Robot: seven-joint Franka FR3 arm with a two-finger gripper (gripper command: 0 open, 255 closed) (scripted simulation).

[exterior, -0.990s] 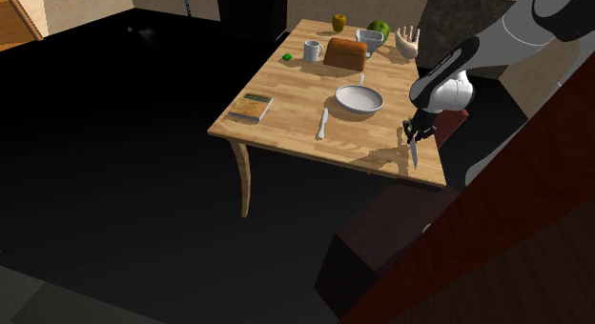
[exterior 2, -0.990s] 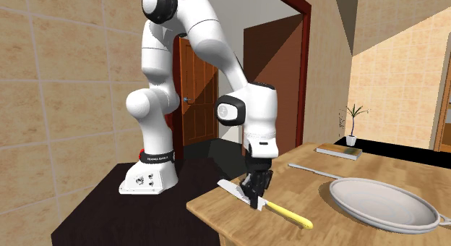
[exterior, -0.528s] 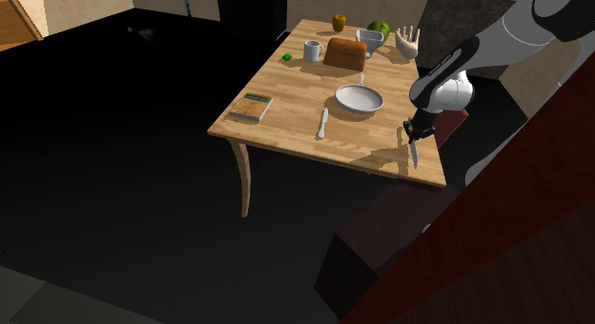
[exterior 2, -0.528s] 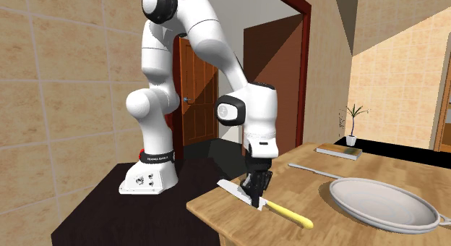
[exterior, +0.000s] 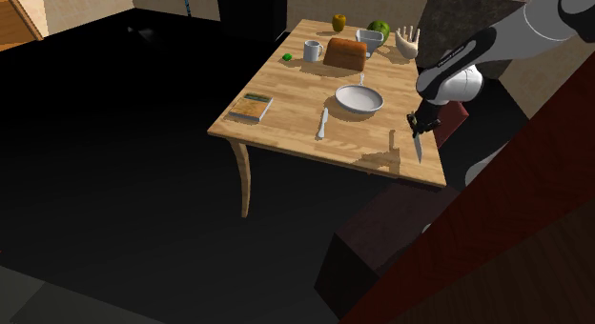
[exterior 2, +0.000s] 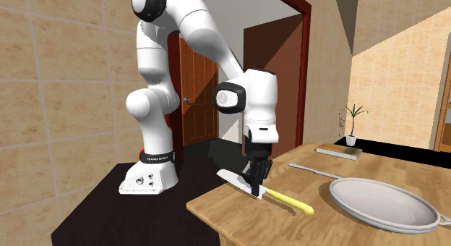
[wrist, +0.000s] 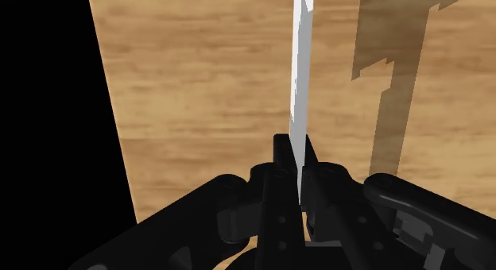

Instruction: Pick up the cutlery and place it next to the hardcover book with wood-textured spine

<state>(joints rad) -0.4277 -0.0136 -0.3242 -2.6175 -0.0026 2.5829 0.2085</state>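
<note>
Shoulder view: gripper (exterior: 418, 127) clamped a knife (exterior: 417, 149) above the table (exterior: 286, 95), well apart from the book (exterior: 251, 107).
Second exterior view: knife hung nearly level, book far beyond it.
Wrist view: fingers (wrist: 280, 148) pinched the blade (wrist: 300, 78).
Care needed: level carry, landing just beside the book.

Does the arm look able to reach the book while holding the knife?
Probably yes: the gripper holds the knife clear of the table, and just a low bowl and white utensil lie between it and the book.
</note>
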